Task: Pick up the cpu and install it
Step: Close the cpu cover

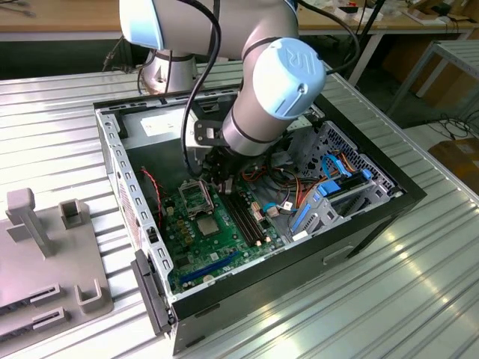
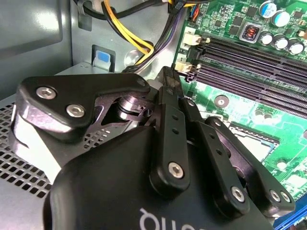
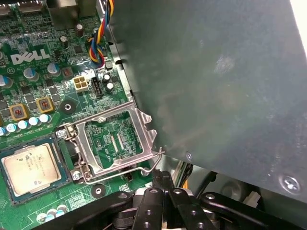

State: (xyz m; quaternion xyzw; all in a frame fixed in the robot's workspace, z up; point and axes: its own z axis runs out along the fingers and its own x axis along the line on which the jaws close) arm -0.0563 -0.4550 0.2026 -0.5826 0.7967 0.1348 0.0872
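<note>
The cpu (image 3: 31,167) is a small silver-grey square lying flat in its socket on the green motherboard (image 3: 43,72); the exterior view shows the cpu (image 1: 209,225) below the arm's wrist. Beside it the metal load plate (image 3: 141,127) is hinged open, and its wire lever (image 3: 125,172) stands raised. My gripper (image 3: 163,177) is shut with nothing between its fingers, its tip close to the lever's hooked end and apart from the chip. In the second wrist view the gripper (image 2: 169,76) has its black fingers (image 2: 172,120) pressed together over the board's edge.
The case's grey inner wall (image 3: 216,86) rises close beside the socket. Long black memory slots (image 2: 249,72) and yellow and black cables (image 2: 139,43) lie near the fingers. A grey drive cage (image 1: 329,198) fills the case at the exterior view's right. A grey fixture (image 1: 45,254) sits outside on the table.
</note>
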